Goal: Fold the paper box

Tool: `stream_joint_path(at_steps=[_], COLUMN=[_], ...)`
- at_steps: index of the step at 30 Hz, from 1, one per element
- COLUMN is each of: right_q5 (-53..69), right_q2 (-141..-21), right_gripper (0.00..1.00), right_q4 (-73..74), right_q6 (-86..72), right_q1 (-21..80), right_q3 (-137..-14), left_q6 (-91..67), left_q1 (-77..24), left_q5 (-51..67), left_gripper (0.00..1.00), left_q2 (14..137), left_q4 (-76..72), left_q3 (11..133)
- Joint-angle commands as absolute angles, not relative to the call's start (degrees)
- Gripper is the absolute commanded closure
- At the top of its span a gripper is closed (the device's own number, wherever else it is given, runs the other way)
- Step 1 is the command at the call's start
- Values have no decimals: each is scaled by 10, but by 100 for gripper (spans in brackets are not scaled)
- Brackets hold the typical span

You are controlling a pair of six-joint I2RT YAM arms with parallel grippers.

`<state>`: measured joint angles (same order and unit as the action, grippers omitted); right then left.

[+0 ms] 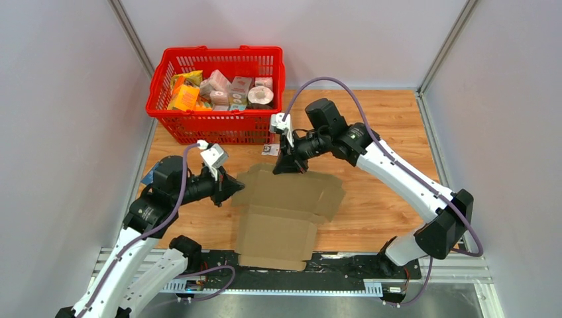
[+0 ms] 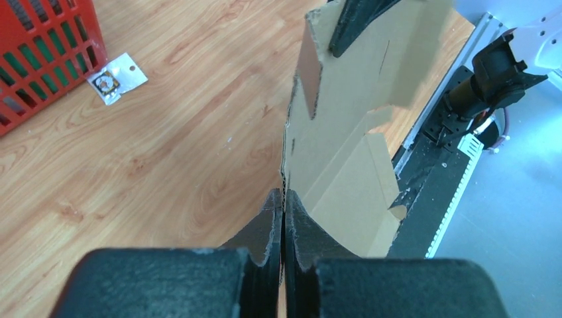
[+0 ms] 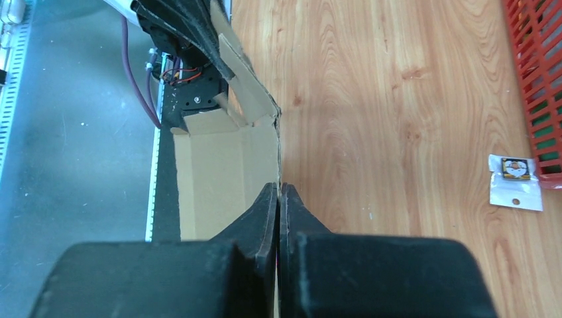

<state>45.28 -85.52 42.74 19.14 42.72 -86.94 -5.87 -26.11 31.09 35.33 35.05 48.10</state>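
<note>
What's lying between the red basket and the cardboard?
A small clear packet, near the red basket and apart from the paper box; the top view shows it.

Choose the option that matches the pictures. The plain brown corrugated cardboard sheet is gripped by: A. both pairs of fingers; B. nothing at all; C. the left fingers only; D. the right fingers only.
A: the left fingers and the right fingers are each closed on an edge of the brown corrugated cardboard sheet in their own wrist views.
</note>
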Motion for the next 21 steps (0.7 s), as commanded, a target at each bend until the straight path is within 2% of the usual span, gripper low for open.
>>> stream_joint_path(at_steps=[1, 2, 4, 5, 8, 10, 12, 14, 17, 21], right_q5=[451, 422, 383, 334, 298, 297, 302, 303, 310, 320], right_q2=[-825, -819, -799, -794, -780, -780, -781, -783, -786, -786], right_gripper=[100, 100, 100, 100, 100, 100, 100, 100, 100, 100], right_q4=[376, 363, 318, 302, 273, 270, 272, 270, 265, 258], right_q6=[167, 143, 119, 105, 58, 35, 23, 8, 4, -20], right_q1=[425, 425, 422, 421, 416, 415, 415, 415, 415, 415], right_q3=[-839, -832, -807, -800, -791, -794, -799, -801, -801, -797], left_q6=[-69, -105, -147, -182, -234, -257, -275, -258, -241, -230], left_q1=[-258, -258, -258, -258, -258, -258, -260, -267, -301, -351], left_q5=[234, 193, 109, 107, 162, 191, 206, 220, 151, 60], left_gripper=[90, 81, 70, 63, 55, 54, 58, 70, 82, 89], left_q2=[352, 346, 318, 308, 290, 322, 370, 455, 515, 554], left_q4=[359, 368, 362, 333, 255, 236, 272, 352, 384, 397], left_q3=[532, 541, 549, 548, 544, 569, 632, 687, 745, 804])
